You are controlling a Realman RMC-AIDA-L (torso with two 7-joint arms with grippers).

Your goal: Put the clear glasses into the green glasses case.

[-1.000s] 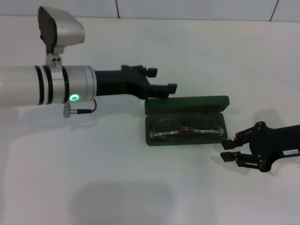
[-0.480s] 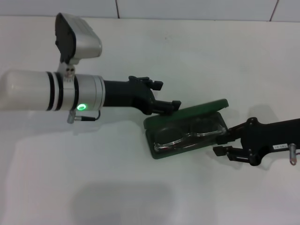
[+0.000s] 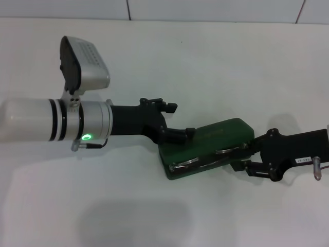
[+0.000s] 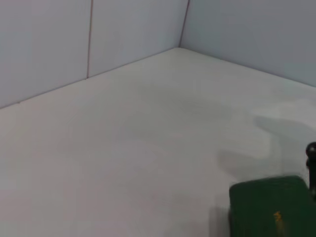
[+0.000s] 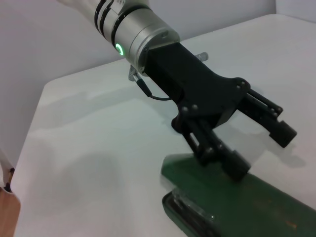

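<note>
At frame centre, the left pincer (image 3: 181, 135), spread, pressed the green glasses case (image 3: 216, 135) lid nearly closed over the clear glasses (image 3: 186, 163); the right pincer (image 3: 245, 159), partly open, steadied its right end.

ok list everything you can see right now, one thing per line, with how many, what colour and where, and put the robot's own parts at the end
green glasses case: one, dark green, middle of the table, lid nearly shut
clear glasses: one pair, colourless, inside the case, showing through the gap under the lid
table: one, white, under everything
left gripper: one, black, a finger pressing on the case lid at its left end
right gripper: one, black, at the case's right end
</note>
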